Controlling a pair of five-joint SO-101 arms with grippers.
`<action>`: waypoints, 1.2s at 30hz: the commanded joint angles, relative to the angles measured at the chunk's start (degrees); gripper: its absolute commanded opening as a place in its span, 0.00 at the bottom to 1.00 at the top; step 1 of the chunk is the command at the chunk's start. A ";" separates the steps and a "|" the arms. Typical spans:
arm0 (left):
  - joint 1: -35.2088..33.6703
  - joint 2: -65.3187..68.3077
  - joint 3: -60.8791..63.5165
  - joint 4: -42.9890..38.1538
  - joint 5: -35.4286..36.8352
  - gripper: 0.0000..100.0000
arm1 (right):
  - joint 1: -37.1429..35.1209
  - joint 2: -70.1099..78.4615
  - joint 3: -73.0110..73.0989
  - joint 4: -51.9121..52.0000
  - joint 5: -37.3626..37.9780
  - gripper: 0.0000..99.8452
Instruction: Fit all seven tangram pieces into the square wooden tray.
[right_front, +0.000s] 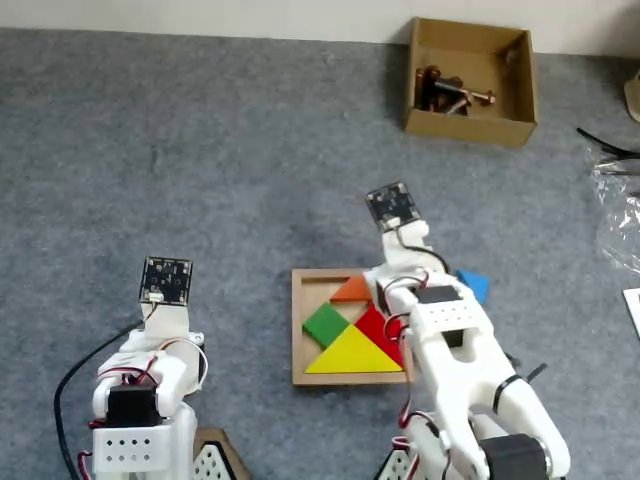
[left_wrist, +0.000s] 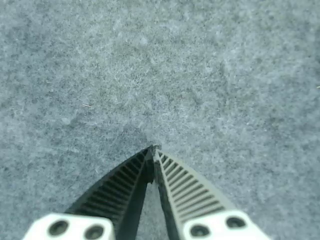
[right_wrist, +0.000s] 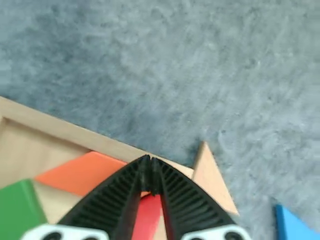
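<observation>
Toward the near left corner of the table (right_front: 200, 150), the left gripper (left_wrist: 152, 149) hangs over bare grey felt. Its jaws are pressed together on nothing, and it is well apart from the work, so it need play no part here. Close to the near edge, about midway along, lies the square wooden tray (right_front: 340, 379). In it the green piece (right_front: 325, 325) sits at the left, the yellow triangle (right_front: 352, 353) lies along the tray's near rim, the orange piece (right_front: 352, 290) rests against the far rim, and the red piece (right_front: 377, 325) is toward the right, partly under the arm. The right gripper (right_wrist: 150, 160) is closed and empty, its tips low over the seam where orange meets red, near the tray's far right corner. I judge this to be a nudge to seat those pieces. To do it well, the closed tips should press on a piece's edge rather than its face and slide it flat and slowly toward the rim until the gap closes. A hard shove could tip a neighbouring piece up or shift the tray itself. On the felt just beside the tray's right rim lies the blue piece (right_front: 474, 286), probably the next to fetch, and its slot should be open before it is brought over. A cardboard box (right_front: 468, 128) stands toward the far right corner.
</observation>
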 joint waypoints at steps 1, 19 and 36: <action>-0.57 0.13 1.19 0.26 0.26 0.01 | 2.51 -0.48 -1.71 -1.54 0.09 0.01; -0.57 0.13 1.19 0.26 0.26 0.01 | 13.76 0.31 -20.35 20.53 -10.37 0.01; -0.57 0.13 1.19 0.26 0.26 0.01 | 16.92 3.12 -28.70 35.47 -10.29 0.21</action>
